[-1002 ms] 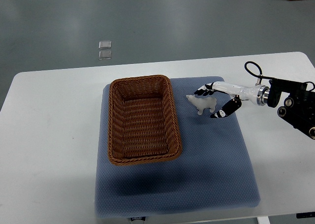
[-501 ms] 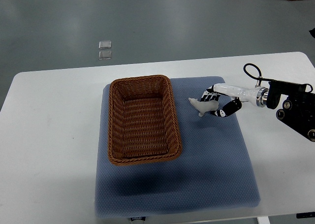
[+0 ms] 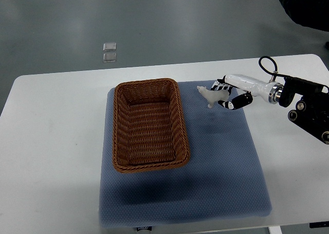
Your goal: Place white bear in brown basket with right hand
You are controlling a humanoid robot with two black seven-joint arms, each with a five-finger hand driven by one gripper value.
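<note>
No legible text, label, brand, number or sign is found on any surface in the top view. A small dark tag [image 3: 144,227] sits at the near edge of the blue mat [image 3: 221,182] and bears pale marks, but these are too small and blurred to read.
</note>
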